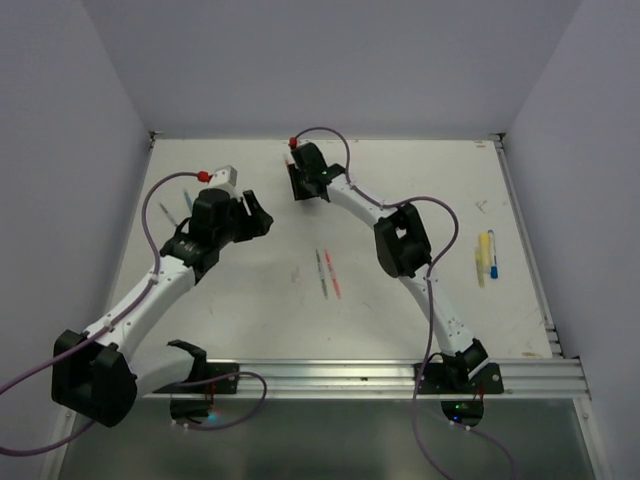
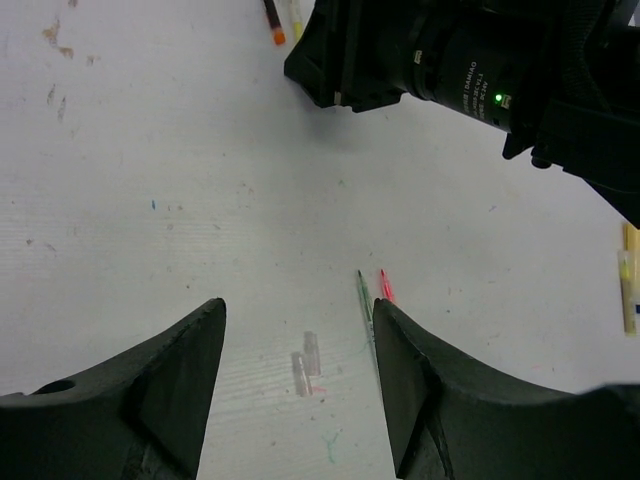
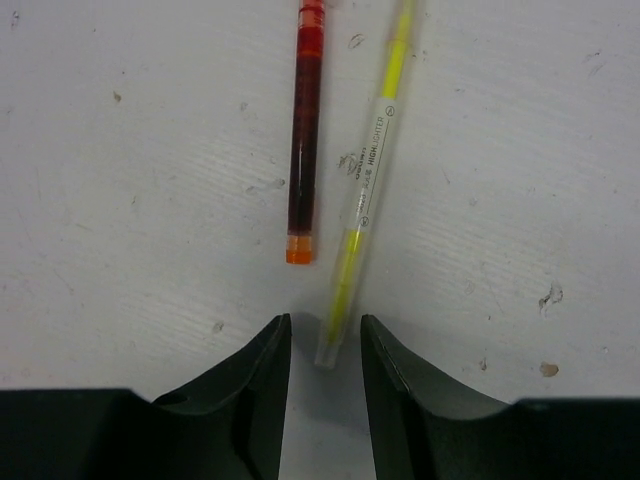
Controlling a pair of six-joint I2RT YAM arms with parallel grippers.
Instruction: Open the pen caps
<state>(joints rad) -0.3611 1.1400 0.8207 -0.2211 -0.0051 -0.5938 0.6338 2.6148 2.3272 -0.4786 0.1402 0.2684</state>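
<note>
Two arms: stretched out over the white table (image 1: 450, 170).
Left gripper (image 2: 298, 310): jaws spread wide, nothing held; poised left of the table's middle.
Right gripper (image 3: 322, 335): jaws narrowly parted, nothing clamped; set at the middle of the far edge.
Yellow highlighter (image 3: 370, 170): laid flat, its clear near end in the gap between the right fingers; contact cannot be told.
Red pen (image 3: 305, 130): laid just beside the highlighter.
Pen caps (image 3: 298, 250): an orange one seated on the red pen's near end.
Clear short pieces (image 2: 307, 362): two noted loose below the left gripper, near a green pen (image 2: 365, 305) and a pink pen (image 2: 386, 287).
</note>
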